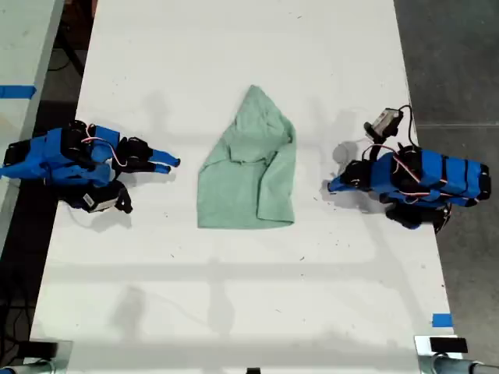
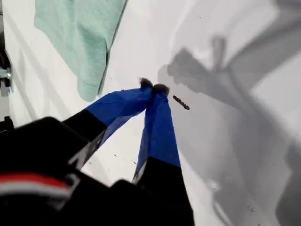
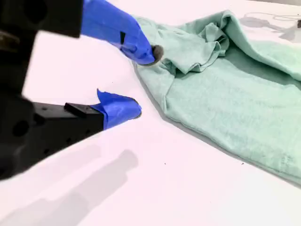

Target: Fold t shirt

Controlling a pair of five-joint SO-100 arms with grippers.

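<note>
My first gripper (image 2: pixel 153 87) is clenched: its two blue fingers meet at their dark tips, nothing is caught between them, and they sit just above the bare white table (image 1: pixel 234 296). In the exterior view this gripper (image 1: pixel 331 185) is on the exterior view's right, pointing toward the middle of the table, with its arm stretched low and nearly flat along the surface and a small camera with a looped cable showing above it. A clear strip of table separates its tips from the t shirt (image 1: pixel 249 171). From its own wrist camera only a rounded corner of the t shirt (image 2: pixel 80 33) shows, off to one side of the fingers. My second gripper (image 3: pixel 145 82) is partly open and holds nothing; one blue finger reaches toward the edge of the t shirt (image 3: pixel 225 94), and I cannot tell from that camera whether its tip touches the cloth. The exterior view shows this gripper (image 1: pixel 173 163) on the exterior view's left, near the cloth but apart from it, its arm also lying low and pointing inward. The pale green t shirt lies partly folded in the middle of the table between the two arms, pointed at the top and straight along the bottom hem, with bunched folds across its middle.
</note>
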